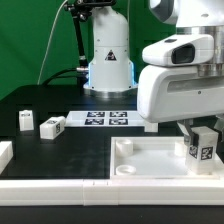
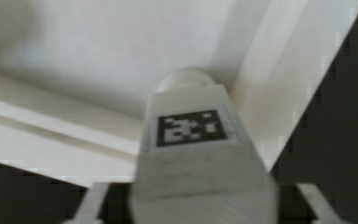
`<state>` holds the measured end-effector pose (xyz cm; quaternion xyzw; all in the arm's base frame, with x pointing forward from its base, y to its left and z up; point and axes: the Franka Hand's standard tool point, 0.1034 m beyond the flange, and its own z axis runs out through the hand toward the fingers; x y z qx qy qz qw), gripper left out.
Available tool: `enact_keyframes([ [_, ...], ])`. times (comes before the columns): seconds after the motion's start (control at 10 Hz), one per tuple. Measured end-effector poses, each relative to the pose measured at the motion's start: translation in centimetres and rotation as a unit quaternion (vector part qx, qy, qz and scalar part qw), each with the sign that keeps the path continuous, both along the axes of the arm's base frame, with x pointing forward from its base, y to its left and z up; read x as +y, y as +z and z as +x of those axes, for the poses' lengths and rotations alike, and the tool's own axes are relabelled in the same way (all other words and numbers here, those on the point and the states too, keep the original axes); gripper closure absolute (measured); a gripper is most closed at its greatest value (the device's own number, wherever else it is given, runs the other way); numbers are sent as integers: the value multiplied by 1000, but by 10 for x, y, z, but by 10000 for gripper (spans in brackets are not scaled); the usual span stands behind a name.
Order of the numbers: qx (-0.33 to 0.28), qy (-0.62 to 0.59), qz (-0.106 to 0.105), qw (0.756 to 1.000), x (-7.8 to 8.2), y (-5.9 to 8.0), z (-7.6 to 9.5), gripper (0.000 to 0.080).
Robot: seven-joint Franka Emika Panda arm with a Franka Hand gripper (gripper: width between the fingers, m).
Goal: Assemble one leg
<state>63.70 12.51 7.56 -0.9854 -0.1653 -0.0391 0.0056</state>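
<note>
Clamped in the gripper [image 1: 203,150], the leg [image 2: 194,135] stands in the hole at the tabletop's [image 1: 150,165] front right corner; screwing remains, I'd judge.

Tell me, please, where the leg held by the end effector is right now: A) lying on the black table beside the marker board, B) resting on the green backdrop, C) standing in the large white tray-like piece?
C: the leg sits in the end effector, standing in the large white tray-like piece, whose white surface fills the wrist view behind the leg.

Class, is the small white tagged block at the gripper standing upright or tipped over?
Upright: the small white tagged block stands tall beneath the gripper, in the large white tray-like piece.
</note>
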Motion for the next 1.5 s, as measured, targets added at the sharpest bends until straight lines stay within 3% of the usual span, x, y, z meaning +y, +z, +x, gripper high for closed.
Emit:
enact_keyframes([
  [0.1, 0, 0, 0, 1000, 0, 0, 0, 510],
  [0.4, 0, -19, 2, 1000, -1, 0, 0, 510],
  [0.7, 6, -181, 19, 983, -3, -1, 0, 510],
  [1.0, -6, -378, 49, 925, -8, -1, 0, 509],
  [1.1, -8, -447, 57, 893, -9, -1, -2, 509],
  [1.5, -4, -610, 64, 790, -8, -2, -3, 509],
])
